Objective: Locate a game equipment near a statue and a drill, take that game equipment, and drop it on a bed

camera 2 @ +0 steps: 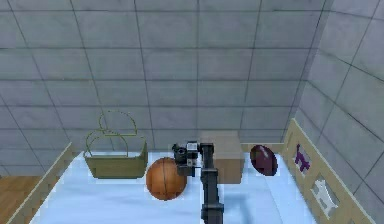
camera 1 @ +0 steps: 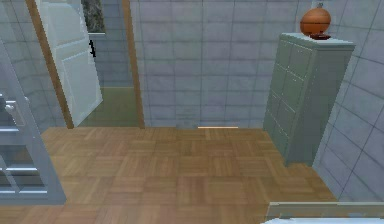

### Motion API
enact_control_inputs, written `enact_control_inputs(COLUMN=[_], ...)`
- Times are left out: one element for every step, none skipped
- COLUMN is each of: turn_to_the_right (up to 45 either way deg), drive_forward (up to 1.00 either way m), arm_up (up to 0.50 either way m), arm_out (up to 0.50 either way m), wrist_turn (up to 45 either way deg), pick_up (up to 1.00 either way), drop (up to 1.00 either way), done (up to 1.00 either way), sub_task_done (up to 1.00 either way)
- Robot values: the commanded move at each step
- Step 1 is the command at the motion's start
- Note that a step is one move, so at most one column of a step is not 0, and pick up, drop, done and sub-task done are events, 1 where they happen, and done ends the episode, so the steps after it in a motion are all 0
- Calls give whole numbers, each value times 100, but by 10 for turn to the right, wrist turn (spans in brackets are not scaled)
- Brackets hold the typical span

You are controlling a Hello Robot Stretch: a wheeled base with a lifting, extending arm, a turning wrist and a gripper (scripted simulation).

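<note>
- Basketball [camera 2: 166,178], orange and round, rests on the pale blue bed [camera 2: 100,200].
- Dark gripper [camera 2: 180,155] sits near its upper-right edge; cannot tell whether it holds anything.

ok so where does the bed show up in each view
forward view: pale strip in the bottom right corner, likely the bed edge
arm side view: the bed spans the lower part of the picture
shared landmark: wood floor, bordering it in both
</note>
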Motion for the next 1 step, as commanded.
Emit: enact_control_inputs(turn_to_the_right=[0], drive_forward=[0], arm_up=[0], arm_out=[-8], wrist_turn=[0], pick_up=[0], drop=[0], done=[0], sub_task_done=[0])
